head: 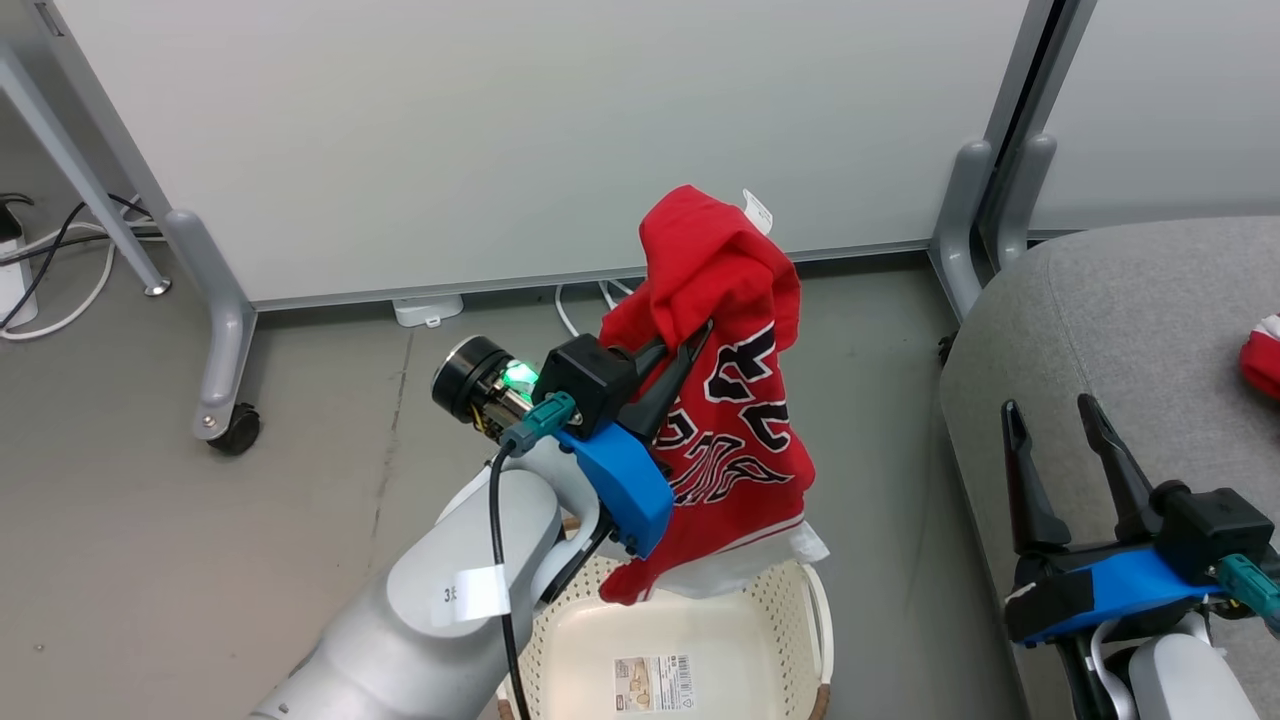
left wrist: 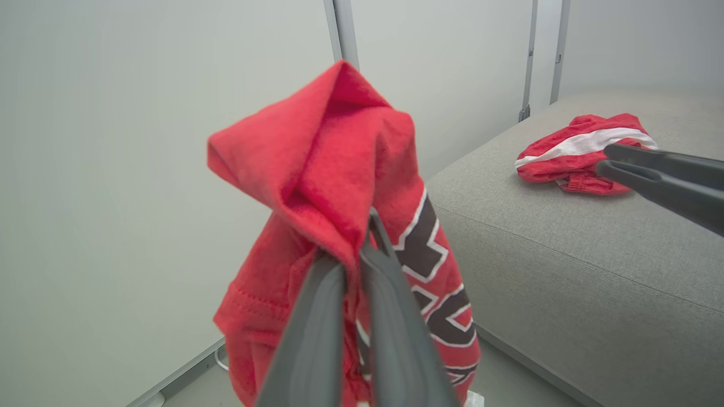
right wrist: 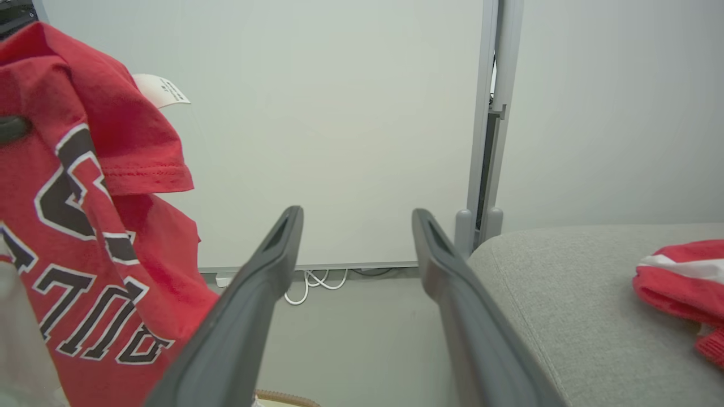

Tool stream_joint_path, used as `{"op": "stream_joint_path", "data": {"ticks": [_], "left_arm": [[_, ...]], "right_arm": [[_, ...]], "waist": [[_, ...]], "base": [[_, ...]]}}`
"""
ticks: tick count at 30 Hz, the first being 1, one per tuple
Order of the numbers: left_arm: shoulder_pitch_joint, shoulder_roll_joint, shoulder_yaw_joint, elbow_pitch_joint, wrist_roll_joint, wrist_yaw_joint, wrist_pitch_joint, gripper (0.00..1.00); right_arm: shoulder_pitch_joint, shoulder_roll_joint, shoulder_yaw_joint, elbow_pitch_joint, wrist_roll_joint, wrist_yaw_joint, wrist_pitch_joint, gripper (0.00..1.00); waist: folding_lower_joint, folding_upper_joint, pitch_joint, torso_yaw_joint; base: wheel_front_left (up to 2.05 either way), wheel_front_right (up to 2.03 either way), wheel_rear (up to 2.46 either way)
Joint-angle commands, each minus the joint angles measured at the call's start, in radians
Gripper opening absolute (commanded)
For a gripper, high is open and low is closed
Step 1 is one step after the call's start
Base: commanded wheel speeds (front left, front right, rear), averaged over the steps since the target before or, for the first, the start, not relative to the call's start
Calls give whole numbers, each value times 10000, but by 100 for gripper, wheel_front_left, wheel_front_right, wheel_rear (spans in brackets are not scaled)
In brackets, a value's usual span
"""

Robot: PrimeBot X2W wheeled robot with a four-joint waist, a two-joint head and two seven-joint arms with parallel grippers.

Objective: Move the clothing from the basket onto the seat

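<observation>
Grey seat (head: 1100, 330) takes up the right side. Basket (head: 620, 620) sits on the floor near centre, just left of the seat. Lettered red garment (head: 740, 400) hangs lengthwise, straight down over the basket's far rim, held near its top by the left gripper (head: 690, 345), jaws clamped together on the fabric. Striped garment (head: 1262, 360) already lies on the seat, far right. Seat is to the hanging garment's right, so the carry prob. goes rightward over the rounded edge. Right gripper (head: 1048, 405) — jaws wide apart, holding nothing — is nearer the seat.

The grey seat (head: 1100, 330) bears a striped red garment (left wrist: 571, 150); the floor (head: 200, 560) bears the basket (head: 600, 640).
</observation>
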State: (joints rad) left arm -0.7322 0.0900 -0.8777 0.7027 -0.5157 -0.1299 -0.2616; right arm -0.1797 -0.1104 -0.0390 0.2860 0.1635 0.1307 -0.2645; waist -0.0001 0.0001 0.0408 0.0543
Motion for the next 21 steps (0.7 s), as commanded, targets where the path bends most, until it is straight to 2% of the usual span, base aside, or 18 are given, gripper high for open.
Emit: {"op": "stream_joint_path", "data": {"ticks": [1,12,21], "left_arm": [[105,-6,81,-76,80,-8,-50,0],[23,-74,25,-324,225,-8,-52,0],[-58,-145,-19,-536,279,-8,-51,0]], "right_arm": [[131,-35,76,-33,-8,1,2,100],[-381,-205,1224,93,132,1,2,100],[-1119,-388,3018,405,347,1,2,100]], "waist": [[1,-1,-20,34],[1,-1,53,274],[1,-1,109,482]], "base": [[0,0,0],[0,0,0],[0,0,0]]}}
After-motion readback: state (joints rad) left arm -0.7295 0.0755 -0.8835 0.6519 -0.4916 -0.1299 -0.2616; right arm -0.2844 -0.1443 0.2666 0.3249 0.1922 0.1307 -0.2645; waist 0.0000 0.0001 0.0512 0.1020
